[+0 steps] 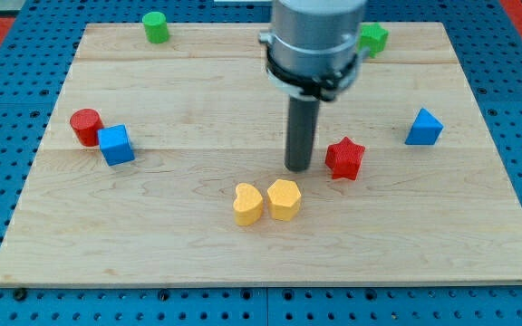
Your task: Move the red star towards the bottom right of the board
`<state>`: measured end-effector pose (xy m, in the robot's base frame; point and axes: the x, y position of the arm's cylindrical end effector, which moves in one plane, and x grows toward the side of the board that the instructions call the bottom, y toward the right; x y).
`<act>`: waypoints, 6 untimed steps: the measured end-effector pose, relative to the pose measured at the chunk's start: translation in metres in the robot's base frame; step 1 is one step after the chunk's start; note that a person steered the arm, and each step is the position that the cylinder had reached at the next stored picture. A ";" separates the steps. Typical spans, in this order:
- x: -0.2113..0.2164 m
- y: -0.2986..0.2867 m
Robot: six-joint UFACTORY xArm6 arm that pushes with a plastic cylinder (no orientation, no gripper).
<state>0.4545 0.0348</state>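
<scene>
The red star (344, 158) lies on the wooden board (152, 235), right of centre. My tip (298, 167) stands just to the star's left, a small gap apart from it. The rod hangs from the grey arm that comes in from the view's top. The yellow heart (247, 204) and the yellow hexagon-like block (284, 199) lie side by side just below my tip.
A blue triangular block (424, 127) lies at the right. A red cylinder (86, 126) and a blue cube (116, 145) touch at the left. A green cylinder (156, 27) stands at the top left, a green block (372, 38) at the top right.
</scene>
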 end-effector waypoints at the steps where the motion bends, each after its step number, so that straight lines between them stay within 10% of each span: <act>1: -0.044 0.043; 3: 0.024 0.083; 5: 0.026 0.002; 6: 0.057 0.081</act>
<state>0.5111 0.1155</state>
